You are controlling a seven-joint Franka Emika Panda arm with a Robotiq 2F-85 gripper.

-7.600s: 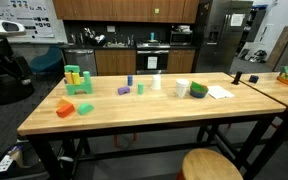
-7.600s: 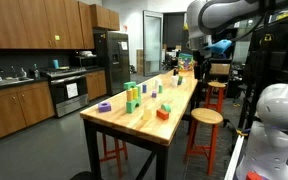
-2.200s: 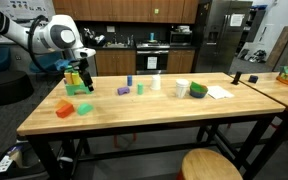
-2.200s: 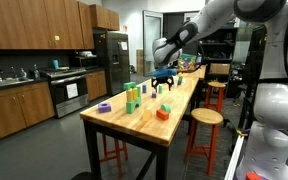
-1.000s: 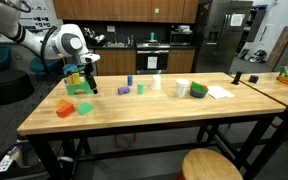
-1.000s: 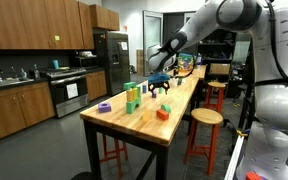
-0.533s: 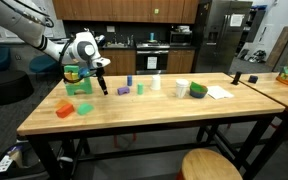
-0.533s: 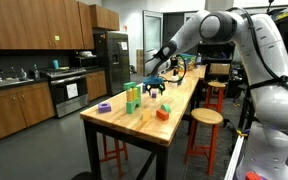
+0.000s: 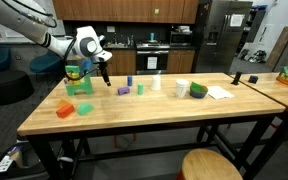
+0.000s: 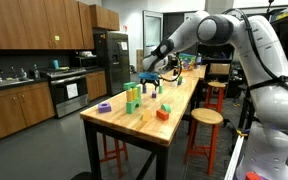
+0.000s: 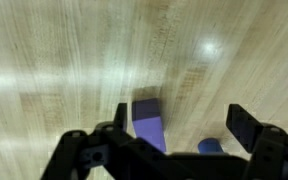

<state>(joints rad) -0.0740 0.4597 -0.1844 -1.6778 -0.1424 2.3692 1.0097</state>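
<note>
Wrist view: gripper (image 11: 178, 120) vertical, jaws wide, above purple block (image 11: 149, 125).

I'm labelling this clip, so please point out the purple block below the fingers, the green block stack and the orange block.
purple block (image 11: 149, 122): wrist view, on its top face.
green block stack (image 9: 80, 86): exterior view, on its lower front.
orange block (image 10: 163, 114): exterior view, on its near side.

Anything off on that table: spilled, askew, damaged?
Nothing stands out. Blocks lie scattered on the table, nothing spilled or broken. The open gripper hangs above the purple block.
</note>
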